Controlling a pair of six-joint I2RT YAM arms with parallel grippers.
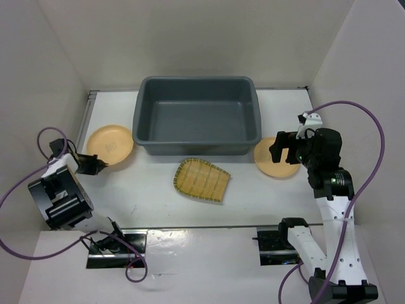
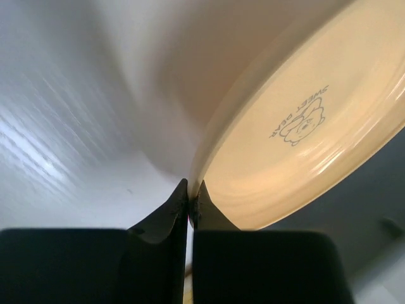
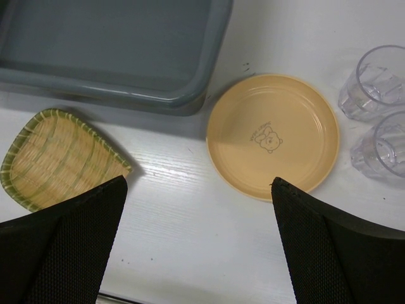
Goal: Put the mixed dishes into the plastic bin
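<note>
Left jaws clamp the rim of the left plate (image 2: 304,145), its print apparently "SWEET BEAR"; right jaws stand apart over the right plate (image 3: 272,136) on the desk (image 3: 190,253).

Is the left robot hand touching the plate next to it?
Touching. The left wrist view shows the left gripper pinched shut on the rim of the plate.
</note>
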